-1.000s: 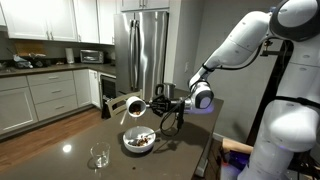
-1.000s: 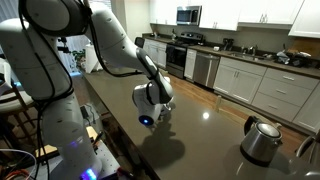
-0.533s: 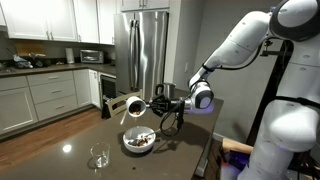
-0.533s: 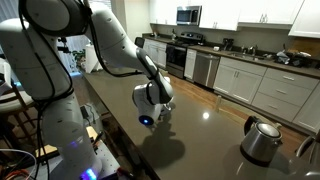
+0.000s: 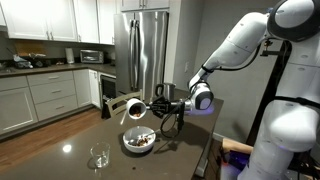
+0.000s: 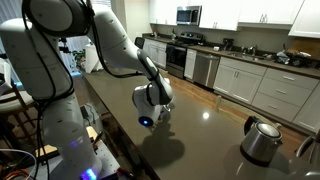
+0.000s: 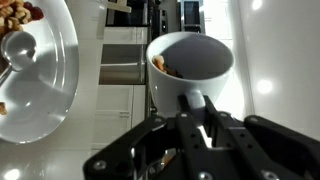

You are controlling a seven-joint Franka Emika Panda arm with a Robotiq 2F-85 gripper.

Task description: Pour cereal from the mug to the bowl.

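Observation:
My gripper (image 5: 150, 105) is shut on the handle of the small white mug (image 5: 133, 108), held tipped on its side above the bowl (image 5: 139, 141). In the wrist view the mug (image 7: 190, 65) fills the centre, its mouth facing the camera, with a few brown cereal bits (image 7: 165, 66) at its inner rim; my gripper (image 7: 196, 108) clamps its handle. The wide white bowl (image 7: 55, 70) lies at the left with cereal (image 7: 18, 14) and a silver spoon (image 7: 20, 50) in it. In an exterior view my arm (image 6: 150, 95) hides mug and bowl.
A clear drinking glass (image 5: 99, 157) stands on the dark counter near the front edge, beside the bowl. A metal kettle (image 6: 262, 138) sits at the counter's far end. A steel fridge (image 5: 145, 50) and white cabinets stand behind.

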